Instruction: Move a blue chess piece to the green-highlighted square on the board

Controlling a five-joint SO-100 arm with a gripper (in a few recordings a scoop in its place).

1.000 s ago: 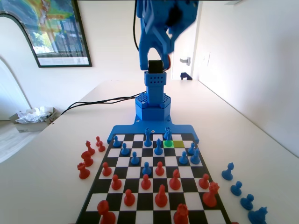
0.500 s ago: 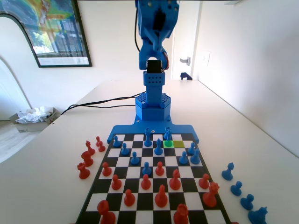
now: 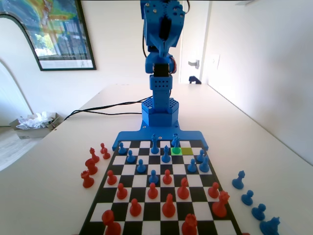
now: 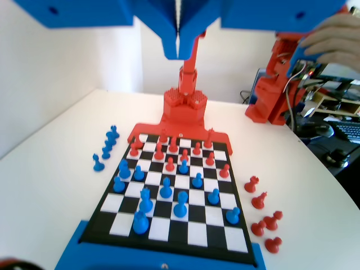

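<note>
The board [image 3: 146, 209] lies in front of the blue arm [image 3: 160, 73], which stands folded upright, far above the pieces. The vivid green square [image 3: 176, 151] is near the board's far end, right of centre in the fixed view, with a duller yellow-green square [image 3: 187, 151] to its right. A slim blue chess piece [image 3: 175, 140] stands at the green square's far edge; I cannot tell whether its base rests on the square. In the wrist view my gripper [image 4: 179, 55] hangs high above the board [image 4: 199, 233], jaws pressed together with nothing between them.
Several red pieces [image 3: 90, 166] stand off the board on the left in the fixed view, and several blue ones [image 3: 248, 197] on the right. Black cables [image 3: 105, 106] run from the arm's base. A box of crumpled paper [image 3: 34, 125] sits far left.
The arm's upper part has swung back from leaning toward the fixed camera to a more upright fold. No piece on the board has moved.
</note>
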